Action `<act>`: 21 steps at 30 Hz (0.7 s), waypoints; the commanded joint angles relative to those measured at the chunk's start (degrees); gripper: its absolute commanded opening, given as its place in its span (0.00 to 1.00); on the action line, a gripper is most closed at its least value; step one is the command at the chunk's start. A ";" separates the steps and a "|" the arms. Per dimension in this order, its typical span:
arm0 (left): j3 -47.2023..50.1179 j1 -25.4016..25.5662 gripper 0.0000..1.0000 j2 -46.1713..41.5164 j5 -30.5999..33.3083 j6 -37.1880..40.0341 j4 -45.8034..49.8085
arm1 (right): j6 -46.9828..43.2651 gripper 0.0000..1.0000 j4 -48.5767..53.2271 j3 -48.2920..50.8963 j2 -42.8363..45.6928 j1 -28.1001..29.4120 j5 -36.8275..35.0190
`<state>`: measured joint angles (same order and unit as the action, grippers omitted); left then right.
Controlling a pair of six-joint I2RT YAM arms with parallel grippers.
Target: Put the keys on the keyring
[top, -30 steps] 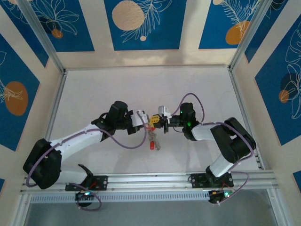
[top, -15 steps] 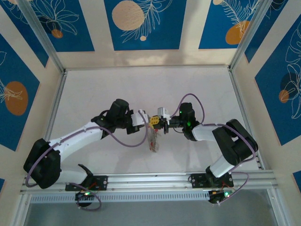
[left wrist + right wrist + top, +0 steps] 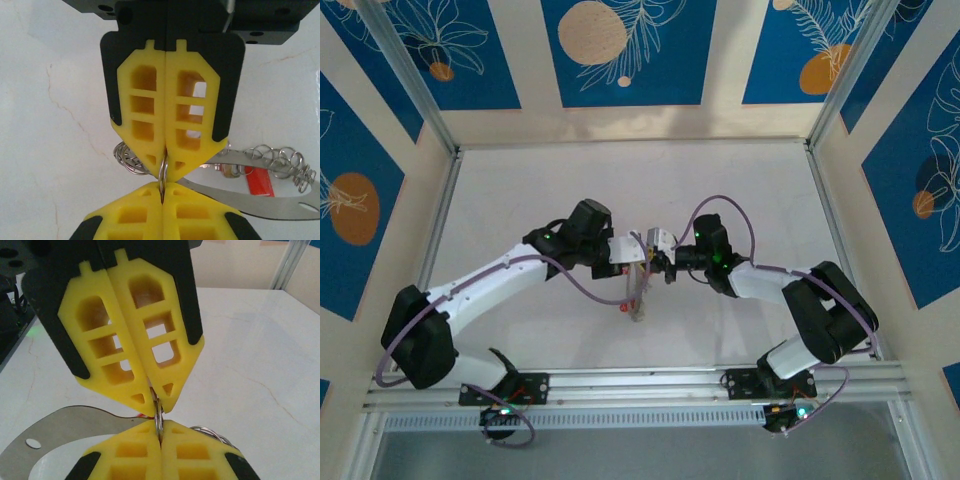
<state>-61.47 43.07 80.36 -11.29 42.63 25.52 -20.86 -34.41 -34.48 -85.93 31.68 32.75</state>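
Observation:
My left gripper (image 3: 639,256) and right gripper (image 3: 656,262) meet tip to tip above the middle of the table. Both are shut on the same small split ring (image 3: 162,172), which stands edge-on between the two pairs of yellow fingertips (image 3: 158,416). Below them hangs the keyring, a flat pale silvery band (image 3: 260,204) curving off to the right, also seen with a small hole (image 3: 60,435). A red tag (image 3: 260,181) and a chain of small wire rings (image 3: 282,159) dangle from it. From above, the bunch (image 3: 635,295) hangs down with the red tag (image 3: 626,307) just above its lowest end. No key blade can be made out.
A white marbled table (image 3: 520,200) lies under the arms, fenced by aluminium rails (image 3: 640,378) at the front and sides. More coiled wire rings (image 3: 127,159) sit just left of the fingertips. Purple cables (image 3: 720,205) loop over both wrists.
The left gripper has shifted slightly right and the right gripper slightly left while staying tip to tip. The hanging bunch and its red tag swung left. The left elbow moved inward.

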 commanded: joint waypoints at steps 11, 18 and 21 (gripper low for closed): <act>5.46 0.25 0.28 -5.60 -4.43 -0.72 -5.13 | 4.49 0.00 -16.09 4.97 0.26 -0.04 4.71; 7.94 -0.21 0.26 -5.90 -5.27 -2.25 -8.03 | 5.39 0.00 -21.08 5.91 -0.98 -0.05 5.96; 8.85 -0.35 0.22 -6.17 -4.71 -3.85 -10.21 | 5.56 0.00 -22.12 5.91 -1.39 0.05 6.44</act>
<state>-53.95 43.13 75.05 -14.59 40.69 18.35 -16.10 -51.00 -28.71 -86.94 31.59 36.47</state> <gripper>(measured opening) 0.230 0.061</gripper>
